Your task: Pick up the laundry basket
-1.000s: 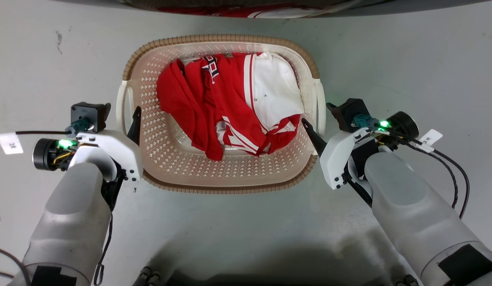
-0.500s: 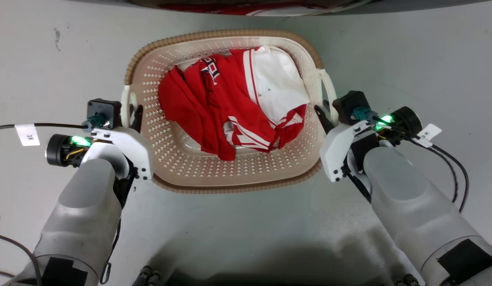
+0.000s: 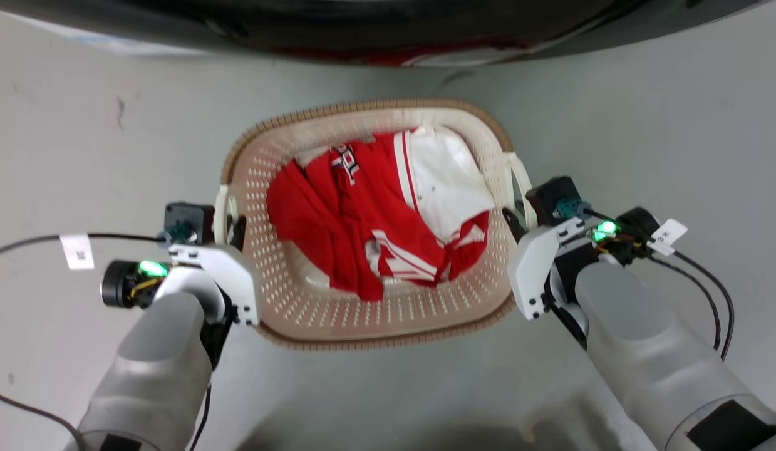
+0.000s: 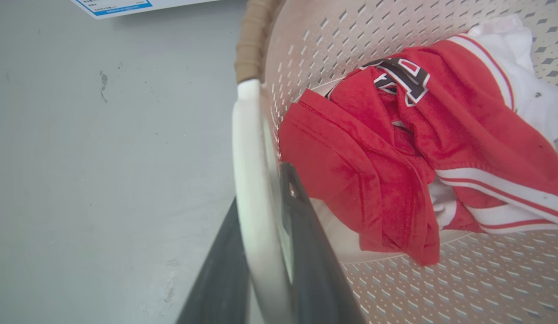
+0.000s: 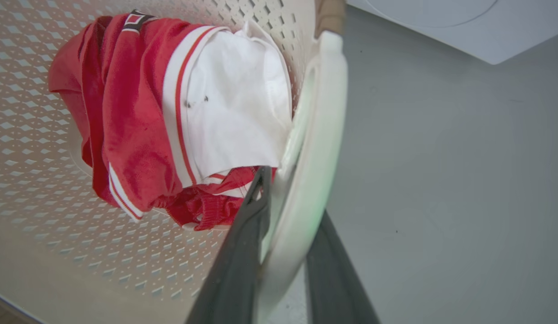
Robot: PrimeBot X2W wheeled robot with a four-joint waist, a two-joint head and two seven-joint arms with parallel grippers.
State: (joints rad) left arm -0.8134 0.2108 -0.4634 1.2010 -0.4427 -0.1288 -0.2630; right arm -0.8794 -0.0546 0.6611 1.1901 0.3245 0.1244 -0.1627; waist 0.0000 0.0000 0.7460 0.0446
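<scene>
Left claw (image 4: 260, 193) and right claw (image 5: 292, 193) moved inward, now clamped on laundry basket (image 3: 287, 300) handles (image 4: 249, 135)

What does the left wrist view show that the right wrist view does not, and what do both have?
Left wrist view, not the right: the left gripper closed on the basket by its left handle, and a blue-edged label on a white panel at the top edge. Right wrist view, not the left: the right gripper closed on the right handle, and a curved line on a white panel. Both: the basket's holed wall, brown rim, red and white clothes, grey floor.
</scene>
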